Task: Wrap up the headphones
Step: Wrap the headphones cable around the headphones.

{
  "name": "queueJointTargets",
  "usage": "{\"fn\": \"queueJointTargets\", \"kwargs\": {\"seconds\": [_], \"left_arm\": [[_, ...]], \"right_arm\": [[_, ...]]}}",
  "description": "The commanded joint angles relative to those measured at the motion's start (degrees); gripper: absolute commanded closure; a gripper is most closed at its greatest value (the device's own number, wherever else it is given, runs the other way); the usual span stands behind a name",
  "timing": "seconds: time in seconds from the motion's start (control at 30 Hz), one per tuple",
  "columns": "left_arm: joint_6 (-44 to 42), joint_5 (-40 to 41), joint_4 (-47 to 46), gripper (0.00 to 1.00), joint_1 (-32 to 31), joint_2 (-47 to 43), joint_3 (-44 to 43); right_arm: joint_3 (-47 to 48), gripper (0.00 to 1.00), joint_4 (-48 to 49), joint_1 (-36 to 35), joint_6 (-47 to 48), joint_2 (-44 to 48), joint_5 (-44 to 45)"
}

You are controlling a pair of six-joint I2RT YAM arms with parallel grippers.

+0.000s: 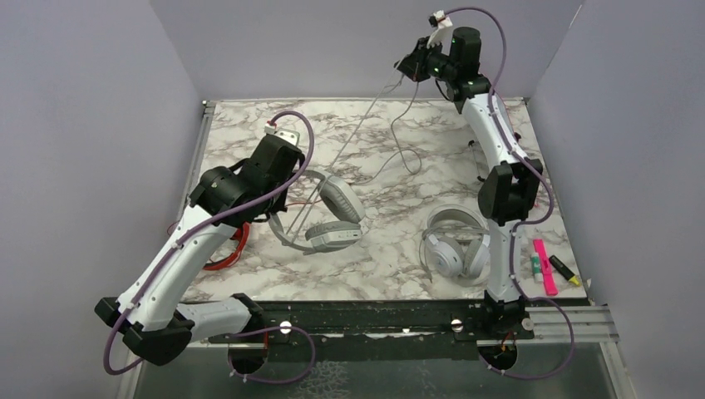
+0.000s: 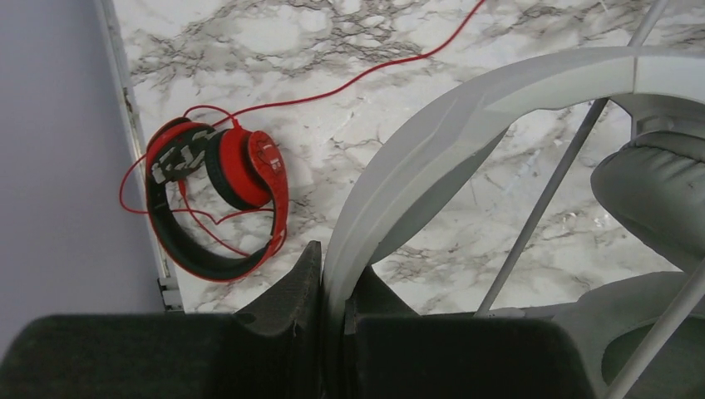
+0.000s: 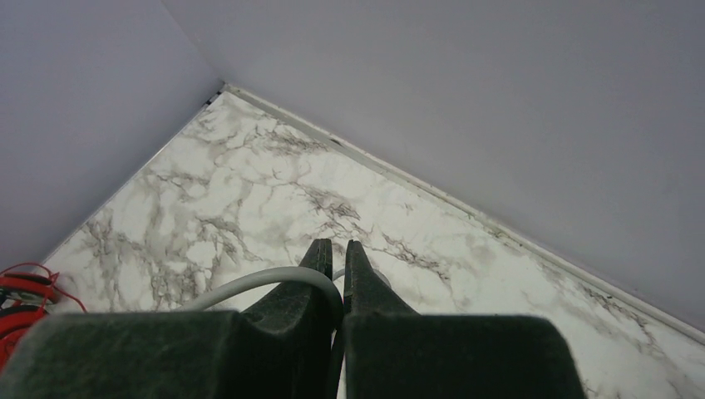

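The light grey headphones (image 1: pixel 332 213) hang left of centre above the marble table. My left gripper (image 1: pixel 281 188) is shut on their headband (image 2: pixel 432 133), pinched between both pads in the left wrist view (image 2: pixel 334 278). My right gripper (image 1: pixel 409 68) is raised high at the back and is shut on their thin grey cable (image 3: pixel 249 287), which runs taut (image 1: pixel 349 141) down to the headset. The white-silver headphones (image 1: pixel 456 246) lie by the right arm. The red-and-black headphones (image 2: pixel 216 199) with their red cable lie at the left edge, partly hidden under my left arm in the top view.
Pink, green and yellow highlighters (image 1: pixel 549 268) lie at the right front. A slack loop of grey cable (image 1: pixel 401 141) hangs down to the table at the back. Grey walls close in the table (image 1: pixel 249 125) on three sides.
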State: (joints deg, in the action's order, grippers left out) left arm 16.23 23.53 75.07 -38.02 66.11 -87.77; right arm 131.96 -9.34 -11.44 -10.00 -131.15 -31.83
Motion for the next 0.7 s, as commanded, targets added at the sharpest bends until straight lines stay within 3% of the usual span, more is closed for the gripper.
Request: {"fn": "queueJointTargets", "kwargs": {"seconds": [0.0, 0.27, 0.67], "left_arm": [[-0.5, 10.1, -1.1, 1.0, -0.5, 0.3, 1.9], [-2.7, 19.6, -9.3, 1.0, 0.5, 5.1, 7.4], [-9.8, 16.2, -27.2, 1.0, 15.4, 15.3, 6.6]], "right_arm": [[3.8, 1.0, -3.2, 1.9, 3.5, 7.9, 4.1], [3.3, 1.0, -5.9, 1.9, 3.4, 15.6, 0.5], [-3.4, 1.0, -4.8, 0.8, 0.8, 28.6, -8.7]]}}
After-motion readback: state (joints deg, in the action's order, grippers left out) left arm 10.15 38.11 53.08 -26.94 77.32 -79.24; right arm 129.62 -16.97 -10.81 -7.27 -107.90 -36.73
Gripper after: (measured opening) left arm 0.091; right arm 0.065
